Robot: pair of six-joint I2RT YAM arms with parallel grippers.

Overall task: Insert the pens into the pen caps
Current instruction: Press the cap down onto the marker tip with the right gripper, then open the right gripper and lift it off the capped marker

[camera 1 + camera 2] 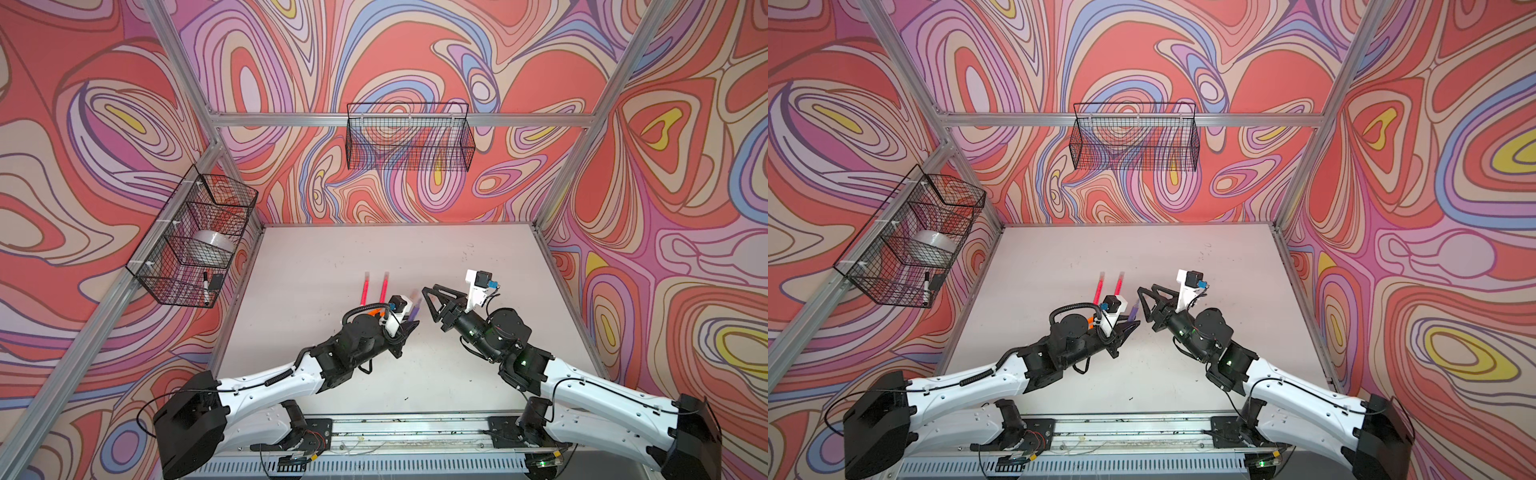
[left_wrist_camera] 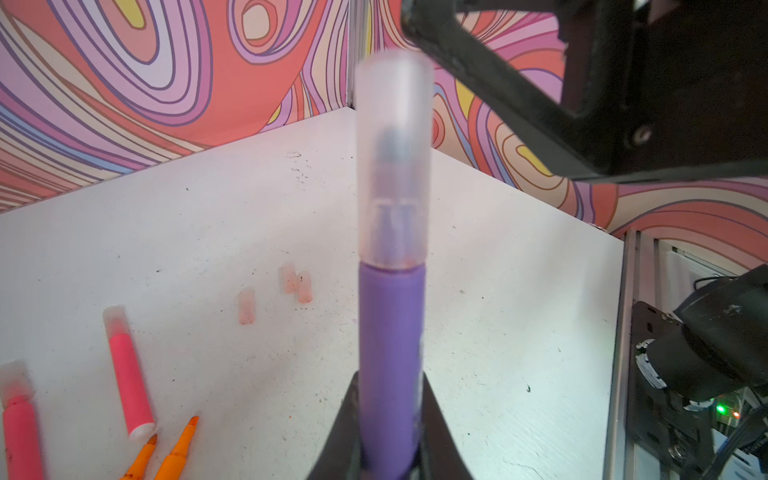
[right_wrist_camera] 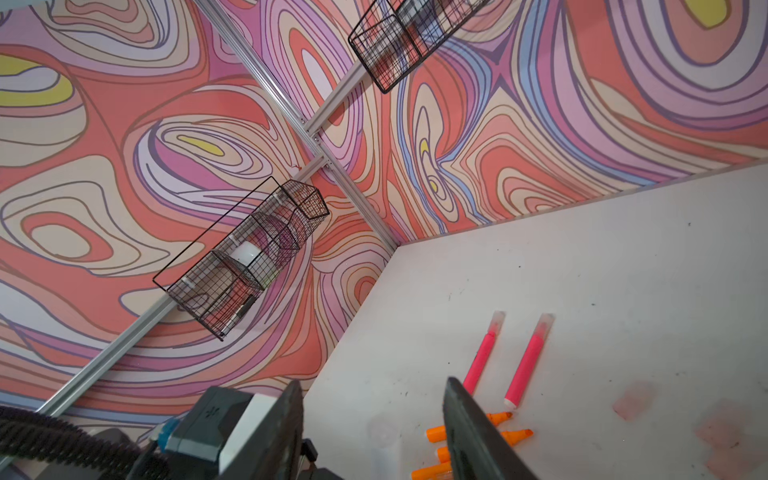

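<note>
My left gripper (image 2: 388,384) is shut on a purple pen (image 2: 390,332), which points up and away and carries a translucent pen cap (image 2: 392,158) over its tip. In both top views this pen (image 1: 413,311) (image 1: 1133,311) sticks out of the left gripper (image 1: 409,326) toward my right gripper (image 1: 429,305). The right gripper (image 3: 374,399) is open, and the capped end lies blurred just short of its jaws, touching neither. Two pink pens (image 2: 129,374) (image 2: 18,428) lie capped on the table. Orange pens (image 2: 178,449) lie uncapped beside them. Three loose pen caps (image 2: 246,305) (image 2: 289,277) (image 2: 304,286) lie further out.
A wire basket (image 1: 195,249) on the left wall holds a tape roll (image 1: 214,243) and a black-and-white marker (image 1: 206,286). Another wire basket (image 1: 409,137) hangs on the back wall. The white table (image 1: 478,365) ends at patterned walls on three sides.
</note>
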